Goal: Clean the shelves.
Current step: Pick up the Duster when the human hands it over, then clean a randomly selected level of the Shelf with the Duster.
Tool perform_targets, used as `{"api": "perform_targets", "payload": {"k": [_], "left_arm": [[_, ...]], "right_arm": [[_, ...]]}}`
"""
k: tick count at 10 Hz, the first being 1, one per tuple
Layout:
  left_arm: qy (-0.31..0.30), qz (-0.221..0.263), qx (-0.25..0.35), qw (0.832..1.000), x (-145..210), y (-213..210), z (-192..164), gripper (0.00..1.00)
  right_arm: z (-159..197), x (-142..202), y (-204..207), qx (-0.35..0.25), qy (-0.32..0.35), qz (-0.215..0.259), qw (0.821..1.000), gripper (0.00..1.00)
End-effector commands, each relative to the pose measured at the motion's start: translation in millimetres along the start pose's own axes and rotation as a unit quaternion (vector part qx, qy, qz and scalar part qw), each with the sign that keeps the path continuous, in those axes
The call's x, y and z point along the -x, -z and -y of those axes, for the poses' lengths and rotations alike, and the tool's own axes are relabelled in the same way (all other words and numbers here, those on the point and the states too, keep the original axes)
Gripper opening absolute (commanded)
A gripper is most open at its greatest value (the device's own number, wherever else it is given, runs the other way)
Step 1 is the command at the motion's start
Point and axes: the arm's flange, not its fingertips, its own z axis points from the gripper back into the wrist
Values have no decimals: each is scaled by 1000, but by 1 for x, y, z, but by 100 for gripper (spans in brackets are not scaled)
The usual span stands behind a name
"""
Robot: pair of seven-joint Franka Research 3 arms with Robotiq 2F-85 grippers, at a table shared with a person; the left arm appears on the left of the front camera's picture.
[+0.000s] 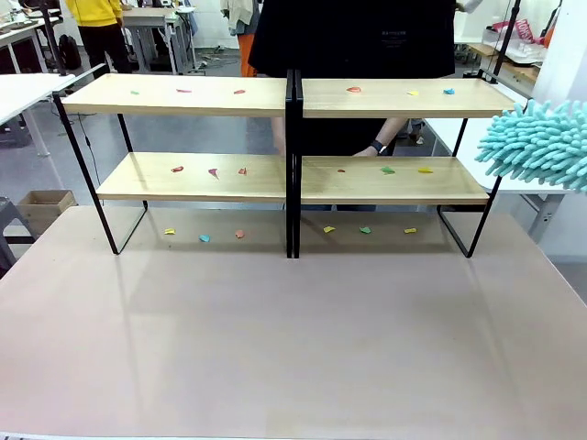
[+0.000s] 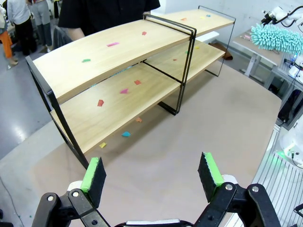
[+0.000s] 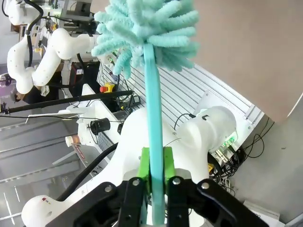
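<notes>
Clamps the right claw (image 3: 155,177) on the handle of a teal duster (image 3: 147,28), beside the right end of the shelves (image 1: 183,179). Holds the left claw (image 2: 151,172) apart, facing them across the surface's (image 1: 293,348) far half.

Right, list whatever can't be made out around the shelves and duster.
The duster: front view, handle cut off by the right edge.
Handle's lower end: right wrist view, hidden inside the right gripper.
The scraps on the shelves: too small to identify.
The person's hand: front view, partly behind the lower board.
</notes>
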Motion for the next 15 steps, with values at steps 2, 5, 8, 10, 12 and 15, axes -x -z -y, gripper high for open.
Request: {"api": "perform_targets", "payload": {"k": [2,5,8,10,12,15], "left_arm": [[0,-1,1,1000,1,1,0,100],[0,-1,1,1000,1,1,0,100],[0,-1,1,1000,1,1,0,100],[0,-1,1,1000,1,1,0,100],[0,-1,1,1000,1,1,0,100],[0,-1,1,1000,1,1,0,100]], "right_arm": [[-4,0,-3,-2,-3,1,1000,0],[-4,0,-3,-2,-3,1,1000,0],[-4,0,-3,-2,-3,1,1000,0],[0,0,0,0,0,0,1000,13],[-51,-22,5,67,-28,60,996,13],[-173,-140,53,161,-121,69,977,13]]}}
